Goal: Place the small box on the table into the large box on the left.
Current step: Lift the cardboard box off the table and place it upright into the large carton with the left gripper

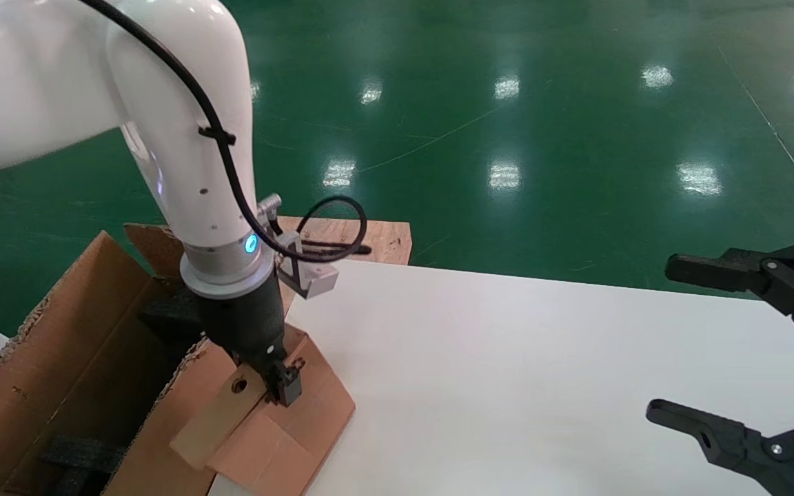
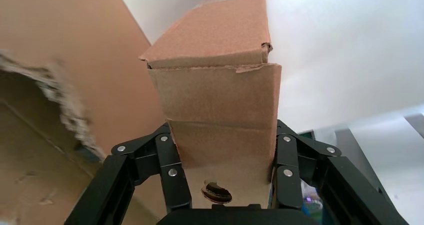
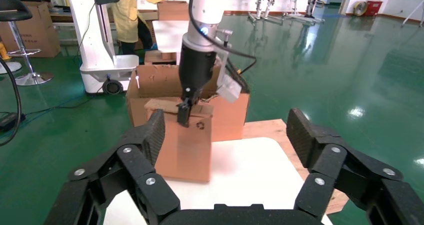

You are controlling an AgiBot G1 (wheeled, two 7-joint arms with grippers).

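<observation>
Cardboard small box point(image 2: 215, 90) between left gripper point(image 2: 225, 177) fingers

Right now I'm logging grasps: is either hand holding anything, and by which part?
The left hand grips the small box at its top end, beside the holed flap. The right hand, open, holds nothing.

Plain brown small box point(image 1: 280, 427), lighter tan flap, black recycling mark | brown corrugated large box point(image 1: 59, 365), black foam inside | white table point(image 1: 507, 386) | glossy green floor point(image 1: 542, 138) | black left gripper point(image 1: 285, 386), white arm point(image 1: 183, 138)
</observation>
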